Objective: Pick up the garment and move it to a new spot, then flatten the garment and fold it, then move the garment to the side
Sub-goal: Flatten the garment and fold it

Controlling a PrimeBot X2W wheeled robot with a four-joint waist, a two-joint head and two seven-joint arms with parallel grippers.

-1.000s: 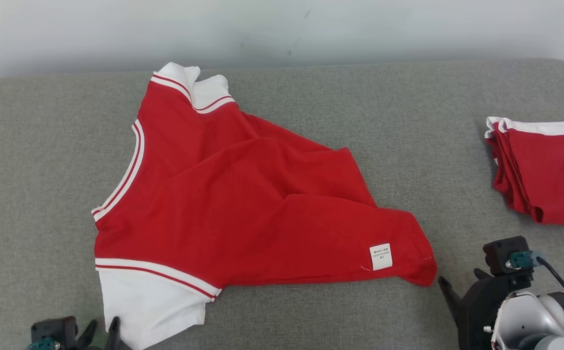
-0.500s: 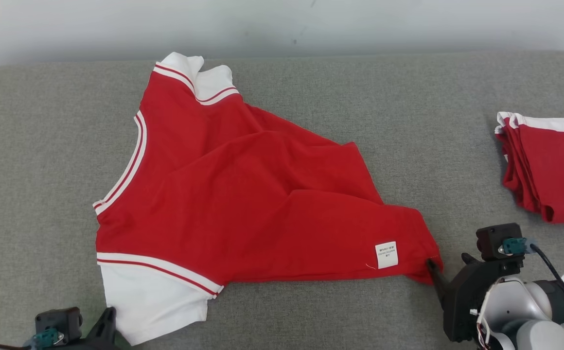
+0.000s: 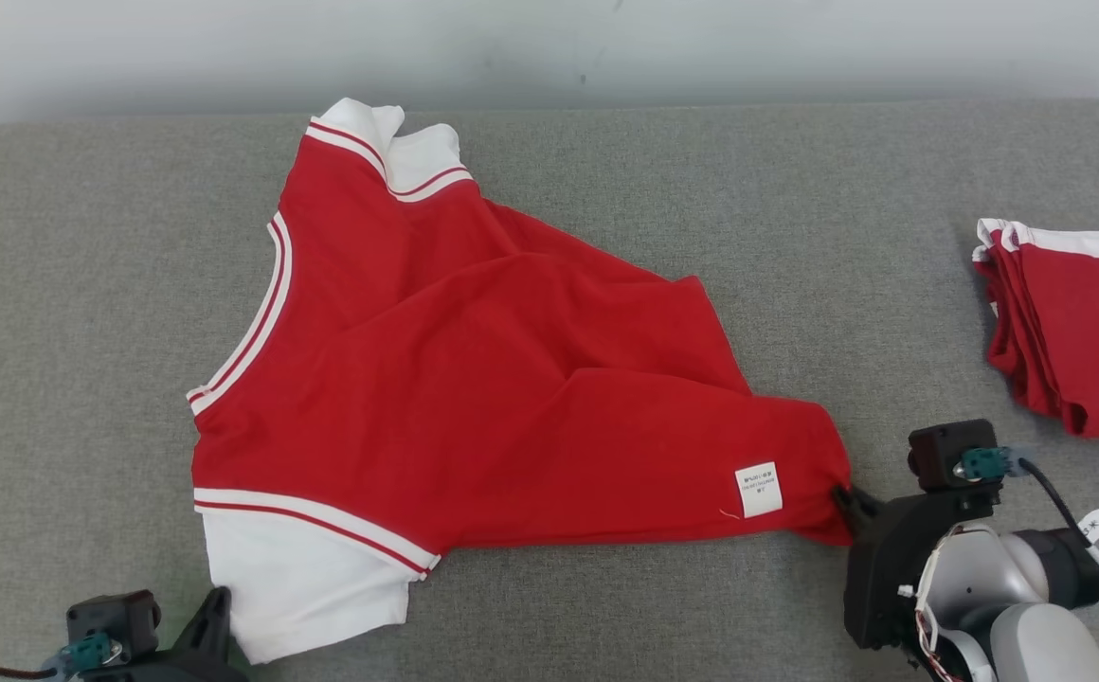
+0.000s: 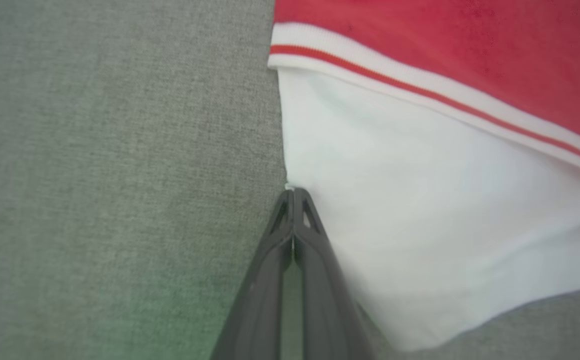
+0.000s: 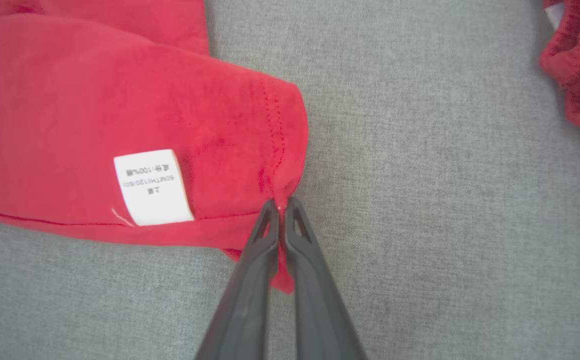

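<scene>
Red T-shirt (image 3: 474, 379) lies spread, wrinkled, mid grey upholstered surface (image 3: 85, 284), neckline toward robot's left, care label (image 5: 152, 187) facing up near the hem. Left gripper (image 4: 292, 192): jaws closed tight, tips at the edge of the white sleeve (image 4: 420, 200), a sliver of white cloth caught between them. Right gripper (image 5: 281, 202): jaws closed, pinching the red hem corner just beside the label. Folded red garments (image 3: 1080, 332) lie well apart at far right.
</scene>
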